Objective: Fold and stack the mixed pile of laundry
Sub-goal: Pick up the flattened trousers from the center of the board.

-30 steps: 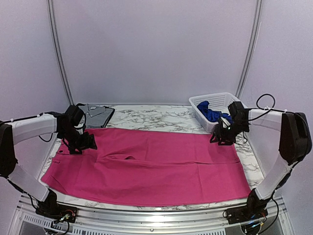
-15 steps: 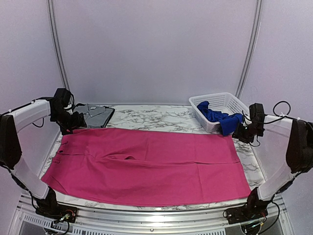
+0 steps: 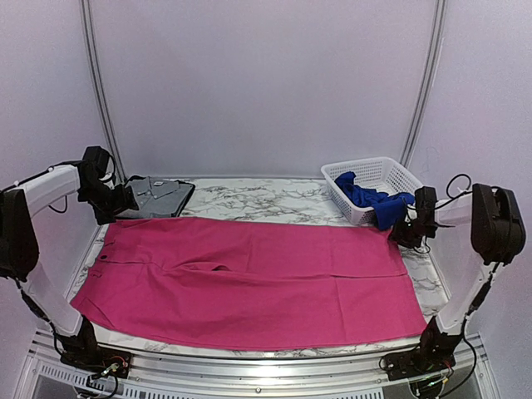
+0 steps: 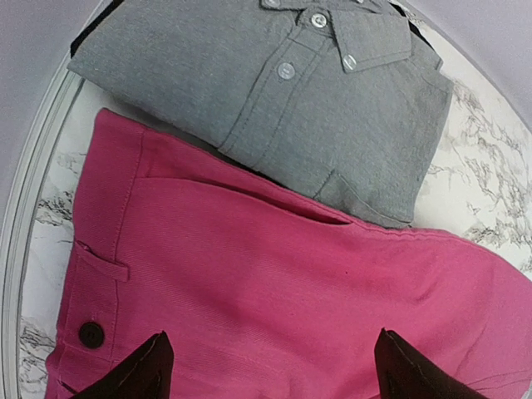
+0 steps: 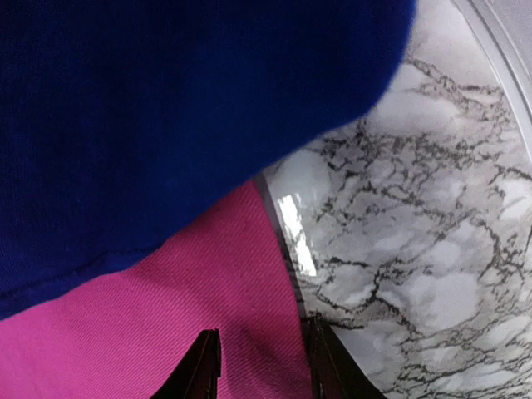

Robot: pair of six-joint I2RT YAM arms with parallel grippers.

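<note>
Early going here, by the look of it. Spread flat across the desk (image 3: pixel 274 199), nearly side to side, the magenta-pink garment (image 3: pixel 249 278): opened out and smooth apart from a small wrinkle near the middle, but not yet folded. Over on the right, the royal blue garment (image 3: pixel 371 199), bunched in the white mesh basket (image 3: pixel 386 166) and spilling over its near rim above the pink cloth's far right corner; not laid out, not folded. At far left, just beyond the pink waistband, a grey button shirt (image 3: pixel 160 196), neatly folded and looking like the start of a stack. Now to the left gripper (image 4: pixel 270 376): wide open, empty, hanging above the far left corner of the pink cloth, near the waistband button. And the right gripper (image 5: pixel 262 366): low at the far right corner, jaws drawn partway in on either side of the pink edge, right beneath the blue overhang. Not a pinch, a mere straddle. Reads as setting up a first fold of the pink piece from its two far corners. Left to do, on this evidence: fold the pink, fetch and fold the blue, stack both.
</note>
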